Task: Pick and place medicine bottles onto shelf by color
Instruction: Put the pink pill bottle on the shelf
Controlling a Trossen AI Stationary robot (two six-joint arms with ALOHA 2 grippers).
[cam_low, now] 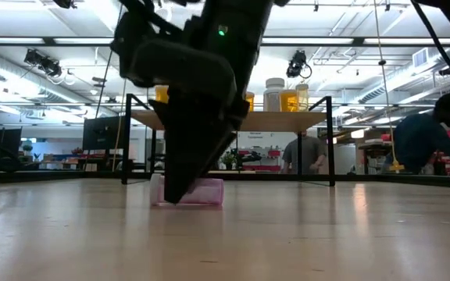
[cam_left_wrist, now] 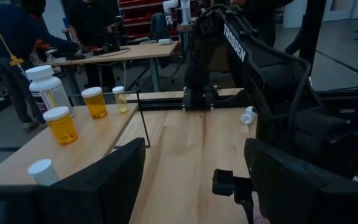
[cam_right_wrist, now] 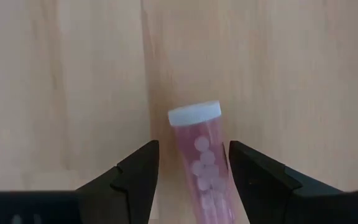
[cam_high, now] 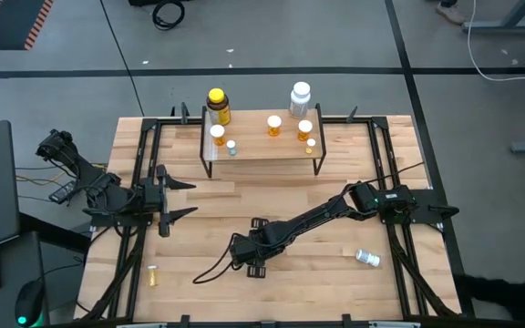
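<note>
A pink vial (cam_right_wrist: 201, 171) with a white cap (cam_right_wrist: 194, 113) lies on its side on the tabletop. My right gripper (cam_right_wrist: 194, 152) is open and low over it, one finger on each side of the vial body, with small gaps showing. In the high view this gripper (cam_high: 252, 258) is near the table's near-middle. In the low view the vial (cam_low: 205, 192) lies behind the gripper. The shelf (cam_high: 262, 152) stands at the far edge and carries a big yellow bottle (cam_high: 217, 105), a big white bottle (cam_high: 300, 96) and orange vials (cam_high: 273, 125). My left gripper (cam_high: 179, 199) waits open at the left.
A tiny yellow vial (cam_high: 152, 275) lies near the table's near-left corner. A white bottle (cam_high: 367, 258) lies on its side toward the near-right. A dark cable (cam_high: 210, 269) trails beside the right gripper. People move in the room beyond the table.
</note>
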